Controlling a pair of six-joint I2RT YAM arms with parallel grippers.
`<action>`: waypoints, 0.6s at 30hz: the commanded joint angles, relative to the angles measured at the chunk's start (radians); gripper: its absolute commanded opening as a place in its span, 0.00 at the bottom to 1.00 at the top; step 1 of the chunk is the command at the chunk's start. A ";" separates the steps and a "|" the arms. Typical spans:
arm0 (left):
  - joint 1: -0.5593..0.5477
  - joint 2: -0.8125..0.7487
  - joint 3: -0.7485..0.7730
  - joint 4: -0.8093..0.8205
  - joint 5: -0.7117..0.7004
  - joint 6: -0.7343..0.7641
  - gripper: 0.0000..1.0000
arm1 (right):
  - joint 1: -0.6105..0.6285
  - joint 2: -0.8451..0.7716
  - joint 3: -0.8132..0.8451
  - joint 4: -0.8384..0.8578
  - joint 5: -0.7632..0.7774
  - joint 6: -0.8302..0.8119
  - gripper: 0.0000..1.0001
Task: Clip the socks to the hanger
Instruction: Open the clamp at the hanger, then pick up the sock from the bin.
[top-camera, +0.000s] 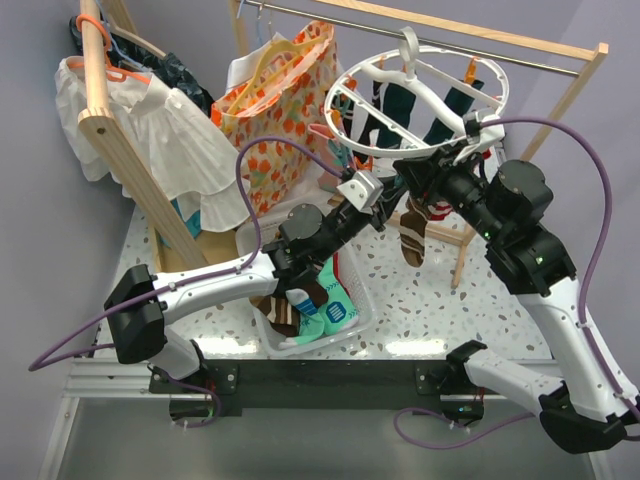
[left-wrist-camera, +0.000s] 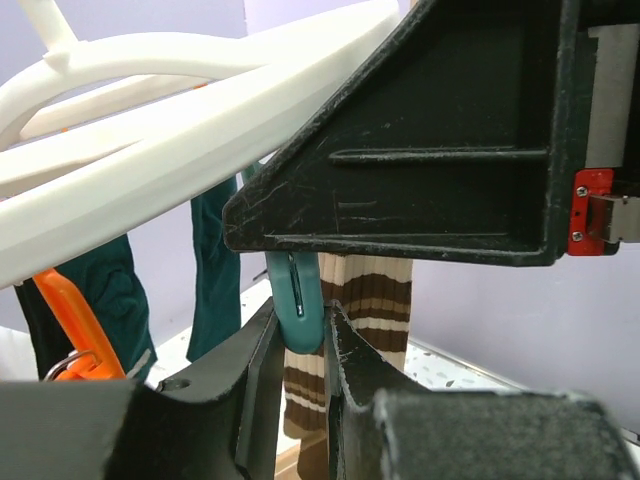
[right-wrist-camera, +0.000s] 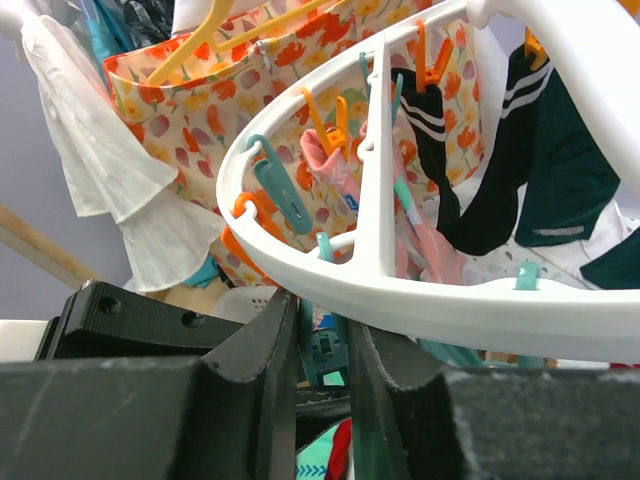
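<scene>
At the far left a slanted wooden post (top-camera: 120, 150) and a white shirt (top-camera: 175, 140) crowd the table's back corner, with a flowered bag (top-camera: 275, 110) just beside them, so that side is tight. In front of the bag a clear basket (top-camera: 367, 303) sits on the speckled table (top-camera: 430, 300), holding loose socks (top-camera: 330, 312); the left arm passes over its rim. The left gripper (left-wrist-camera: 300, 350) reaches up under the near edge of the hanger (top-camera: 345, 80), its fingers (left-wrist-camera: 258, 385) pinching a teal clip (left-wrist-camera: 297, 300) that dangles from the white ring. Right behind that clip hangs the brown striped sock (left-wrist-camera: 372, 300), its top hidden by the right arm's black body. The hanger hangs by its hook (top-camera: 408, 45) from the metal rod (top-camera: 500, 45) at the back, with dark socks (top-camera: 445, 110) clipped inside the ring. The right gripper (right-wrist-camera: 318, 320) sits just under the ring's rim, fingers close together with a narrow slot; whether they grip anything cannot be told. Bare tabletop shows between the basket and the right arm, edged by a slanted wooden leg (top-camera: 465, 250).
</scene>
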 joint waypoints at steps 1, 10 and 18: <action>-0.015 -0.035 -0.002 -0.014 0.053 -0.027 0.17 | -0.003 -0.014 -0.022 0.086 0.016 -0.017 0.14; -0.015 -0.139 -0.111 -0.065 -0.018 -0.140 0.61 | -0.003 -0.034 -0.048 0.077 0.027 -0.029 0.10; 0.021 -0.283 -0.214 -0.492 -0.295 -0.346 0.73 | -0.001 -0.050 -0.068 0.079 0.033 -0.040 0.11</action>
